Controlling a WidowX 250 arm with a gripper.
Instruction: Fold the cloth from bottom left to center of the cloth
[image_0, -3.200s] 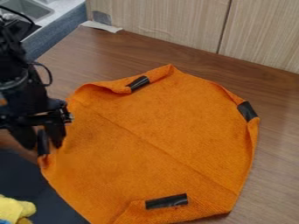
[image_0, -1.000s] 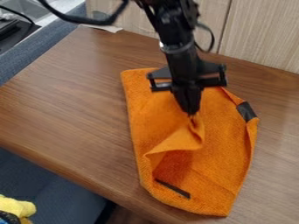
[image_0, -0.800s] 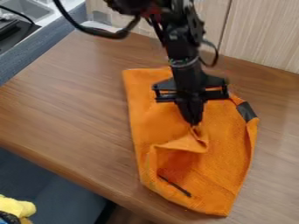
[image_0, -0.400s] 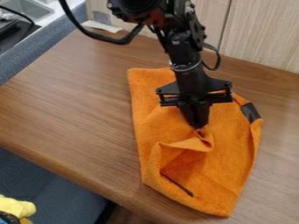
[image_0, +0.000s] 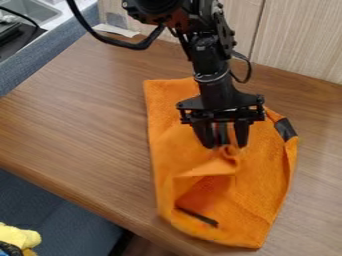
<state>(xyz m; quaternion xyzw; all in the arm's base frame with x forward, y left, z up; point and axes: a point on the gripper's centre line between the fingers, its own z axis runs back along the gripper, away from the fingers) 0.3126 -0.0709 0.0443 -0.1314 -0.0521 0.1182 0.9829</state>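
Gripper: and here the black gripper (image_0: 225, 144) is hanging over the middle of the cloth, pointing down.
Jaws: standing apart, released — a dark strip (image_0: 222, 134) and a curl of orange fabric are showing between them; whether they are touching the cloth, I cannot tell.
Orange cloth: the cloth (image_0: 180, 155) is lying on the right part of the desk (image_0: 80, 115), its left side folding over in a straight edge.
Raised flap: below the gripper, the fabric is puckering up and leaving a hollow towards the bottom.
Black patches: one (image_0: 285, 129) is sitting on the right edge, another (image_0: 197, 216) is showing as a slim bar near the bottom.
Desk surroundings: a yellow object (image_0: 17, 237) is resting at lower left — and a sink (image_0: 33, 11) is peeking in at upper left.
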